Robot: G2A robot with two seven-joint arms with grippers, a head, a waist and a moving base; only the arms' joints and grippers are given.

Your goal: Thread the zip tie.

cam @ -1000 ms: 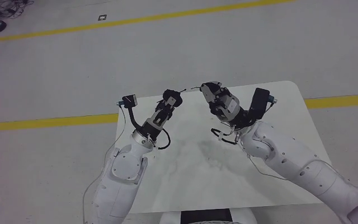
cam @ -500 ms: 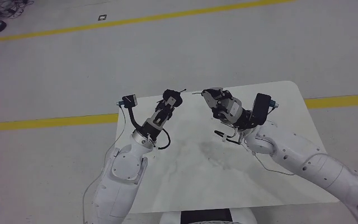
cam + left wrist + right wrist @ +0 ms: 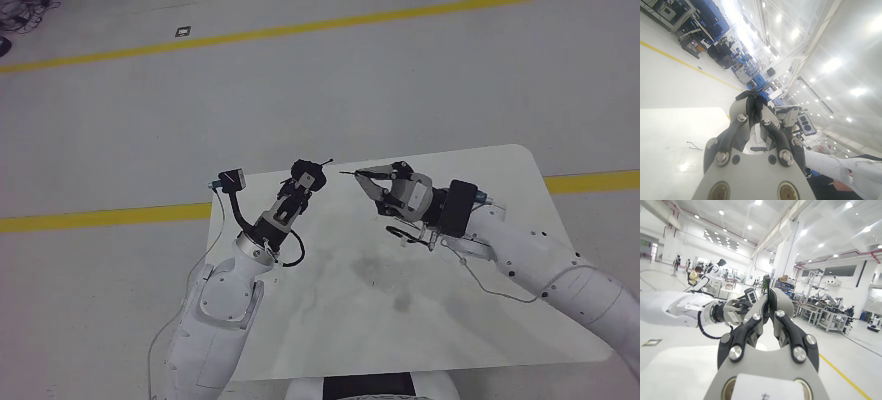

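Right gripper [image 3: 769, 303], clenched on the zip tie strap [image 3: 768, 286], should steer the tip [image 3: 768, 278] beyond its fingertips squarely into the head [image 3: 750, 105] pinched by the left gripper [image 3: 753, 112].

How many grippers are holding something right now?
2. The left gripper, above the far edge of the table, is shut on a black piece; the right gripper, beside it, pinches a thin black zip tie.

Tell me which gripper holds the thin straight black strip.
The right gripper: the thin black strip pokes straight past its tips; the left gripper pinches a bunched black piece.
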